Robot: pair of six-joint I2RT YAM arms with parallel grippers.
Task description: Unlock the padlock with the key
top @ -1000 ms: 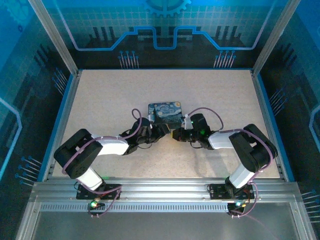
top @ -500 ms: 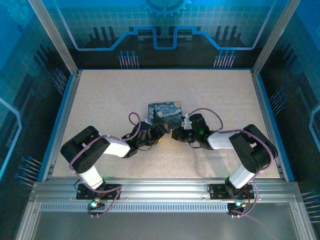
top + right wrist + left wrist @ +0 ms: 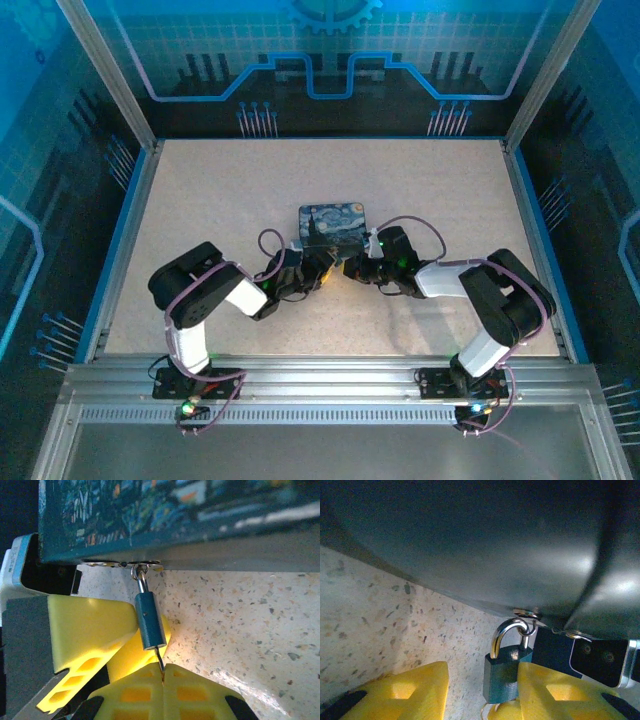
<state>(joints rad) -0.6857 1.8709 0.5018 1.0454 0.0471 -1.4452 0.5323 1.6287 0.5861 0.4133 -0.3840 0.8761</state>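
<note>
In the top external view, both arms are reaching in to the near edge of the dark blue swirl-painted tin (image 3: 332,222), which is lying on the speckled table (image 3: 220,200). The left gripper (image 3: 320,270) and the right gripper (image 3: 350,268) are sitting nose to nose just in front of it. The lock between them is too small here to make out.

In the left wrist view, the teal-bodied padlock (image 3: 502,675) is hanging by its silver shackle (image 3: 507,630) from the hasp ring (image 3: 526,614) under the tin's edge. The left gripper (image 3: 480,680) is standing with its yellow fingers (image 3: 400,690) partly open. The lock body is leaning against the inner face of the right-hand finger and is well apart from the other.

In the right wrist view, the padlock (image 3: 150,622) is dangling tilted from the tin (image 3: 150,515). The slim key (image 3: 159,659) is sticking out of its lower end. The right gripper (image 3: 163,671) is pinching the key, its yellow fingers pressed together on it. A left-gripper finger (image 3: 90,630) appears to be touching the lock's side.
</note>
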